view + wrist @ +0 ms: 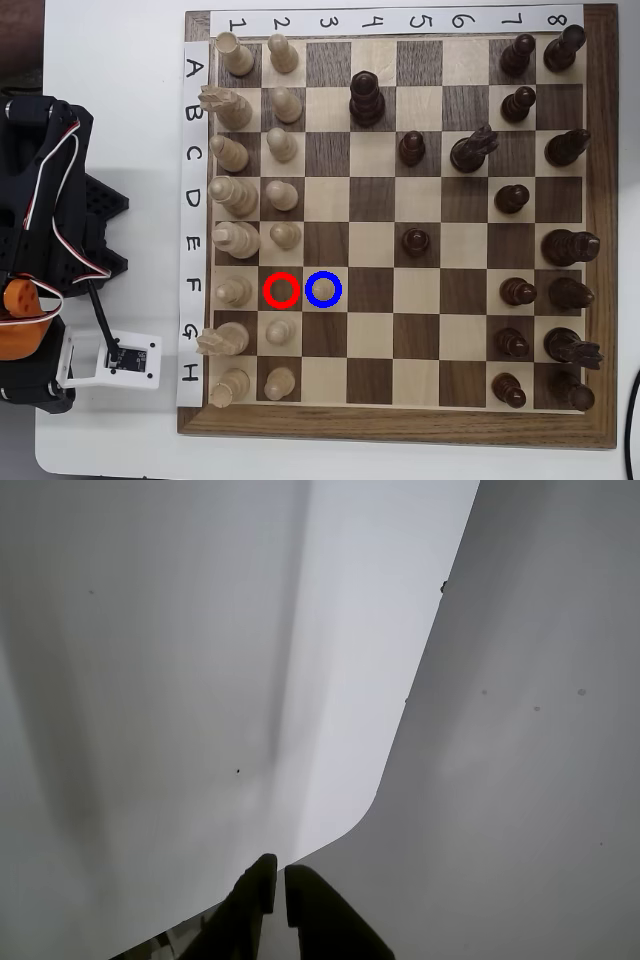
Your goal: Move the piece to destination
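My gripper (278, 885) is clenched on nothing, fingertips almost touching, pointed at bare white table in the wrist view. From overhead, my arm (35, 240) sits folded off the chessboard's (400, 425) left edge. The piece (323, 288) already stands inside the blue ring (324, 289), the destination, third column in from that edge, while the red ring (281, 290) beside it circles an empty dark square. The risk, I judge, is reaching back in: the pale pawn (281, 328) near the rings could be toppled.
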